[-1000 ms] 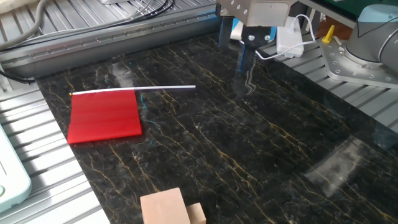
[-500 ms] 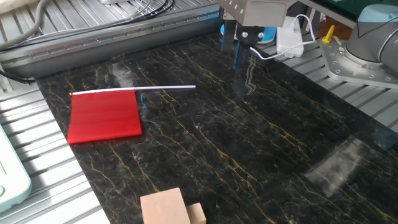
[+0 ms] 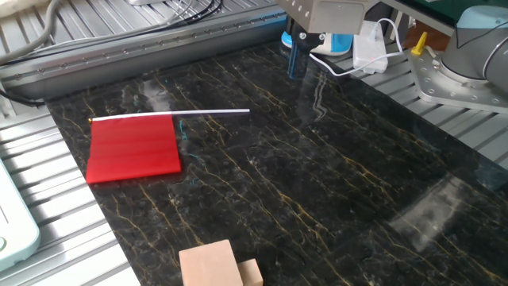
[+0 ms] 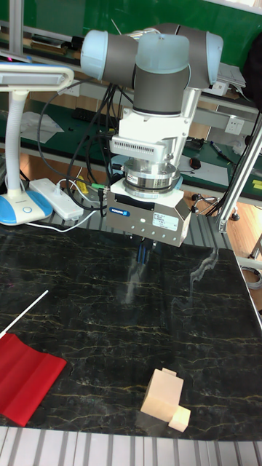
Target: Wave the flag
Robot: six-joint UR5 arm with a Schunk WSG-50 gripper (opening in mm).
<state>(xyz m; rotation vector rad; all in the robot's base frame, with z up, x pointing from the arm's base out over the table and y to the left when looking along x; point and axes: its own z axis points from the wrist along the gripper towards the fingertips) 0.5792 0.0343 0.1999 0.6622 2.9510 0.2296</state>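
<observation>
Flag (image 3: 133, 148) lies flat on the table (image 3: 317, 183); pincer (image 3: 297, 62) hangs well apart, fingers seemingly pressed together, empty.

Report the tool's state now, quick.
Tool: closed, holding nothing; the flag lies flat on the table, apart from it.

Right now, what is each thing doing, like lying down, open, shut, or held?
flag: lying flat on the table, not held, red sheet spread out, white stick along its far edge.
pincer: up above the far side of the table, fingers close together, holding nothing.
wooden blocks: resting on the table's near edge, touching each other.
desk lamp: standing upright behind the table; cannot tell if it is lit.
</observation>
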